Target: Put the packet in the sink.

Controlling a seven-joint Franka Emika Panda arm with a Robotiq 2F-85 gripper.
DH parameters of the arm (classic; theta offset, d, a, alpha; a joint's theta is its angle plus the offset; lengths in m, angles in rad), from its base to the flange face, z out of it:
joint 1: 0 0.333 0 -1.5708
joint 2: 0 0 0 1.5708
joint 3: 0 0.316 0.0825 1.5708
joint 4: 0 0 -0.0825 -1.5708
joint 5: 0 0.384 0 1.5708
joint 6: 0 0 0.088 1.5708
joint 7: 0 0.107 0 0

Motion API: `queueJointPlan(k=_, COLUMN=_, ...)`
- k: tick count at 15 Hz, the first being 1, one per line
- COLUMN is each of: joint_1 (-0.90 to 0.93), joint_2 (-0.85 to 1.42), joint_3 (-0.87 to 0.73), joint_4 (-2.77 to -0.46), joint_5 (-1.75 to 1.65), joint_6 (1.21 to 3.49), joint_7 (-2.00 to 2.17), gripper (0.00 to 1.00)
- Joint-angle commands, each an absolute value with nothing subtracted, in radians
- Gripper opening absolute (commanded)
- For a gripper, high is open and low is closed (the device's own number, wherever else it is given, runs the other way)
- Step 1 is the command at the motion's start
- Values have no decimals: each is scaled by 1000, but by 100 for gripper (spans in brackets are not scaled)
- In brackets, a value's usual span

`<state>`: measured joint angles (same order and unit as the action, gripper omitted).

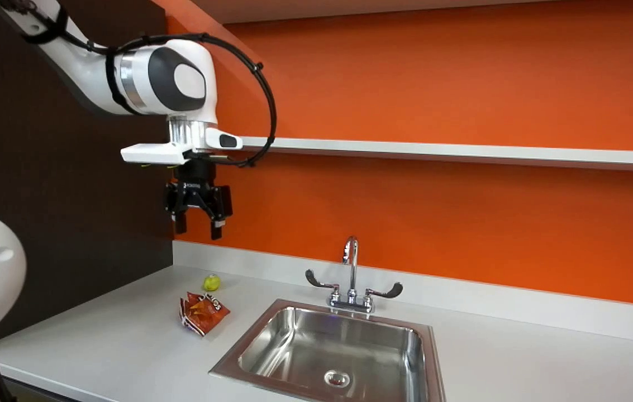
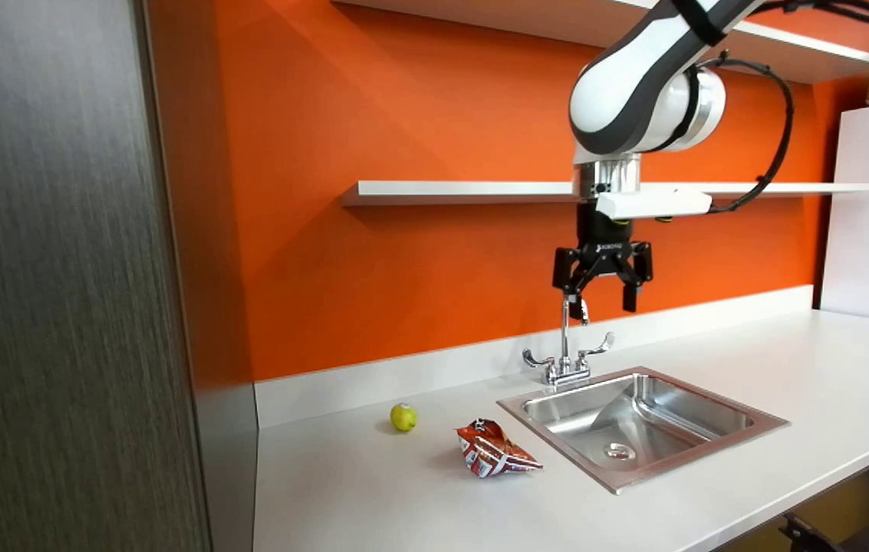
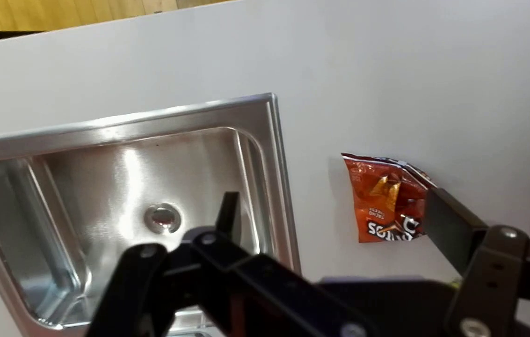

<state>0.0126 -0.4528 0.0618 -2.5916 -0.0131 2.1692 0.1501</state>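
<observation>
The packet, a crumpled red-orange snack bag with white lettering, lies on the counter beside the sink in both exterior views (image 1: 203, 314) (image 2: 492, 448). It also shows in the wrist view (image 3: 386, 201), where one finger covers its right edge. The sink, a steel basin with a flat rim, is in both exterior views (image 1: 251, 336) (image 2: 699, 451) and fills the left of the wrist view (image 3: 255, 114). My gripper (image 1: 198, 228) is open and empty, pointing down, high above the counter. It also shows in both exterior views (image 2: 603, 303) and the wrist view (image 3: 332, 201).
A chrome two-handled faucet (image 1: 352, 279) stands behind the sink. A small yellow-green fruit (image 2: 403, 417) lies on the counter near the packet. A white shelf (image 1: 405, 148) runs along the orange wall. A dark panel (image 1: 70, 167) closes off the counter's end.
</observation>
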Motion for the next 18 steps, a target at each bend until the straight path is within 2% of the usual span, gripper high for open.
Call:
queueJointPlan(k=1, joint_1=43, joint_2=-302, joint_3=94, joint_4=-2549, joint_5=25, joint_6=2274, joint_7=187, gripper=100)
queueJointPlan(k=9, joint_1=78, joint_2=-8, joint_3=133, joint_4=-2432, joint_5=-31, joint_6=2471, joint_7=284, gripper=100)
queueJointPlan(k=18, joint_1=108, joint_2=226, joint_3=74, joint_4=-2282, joint_5=-112, joint_6=2545, joint_7=387, gripper=100)
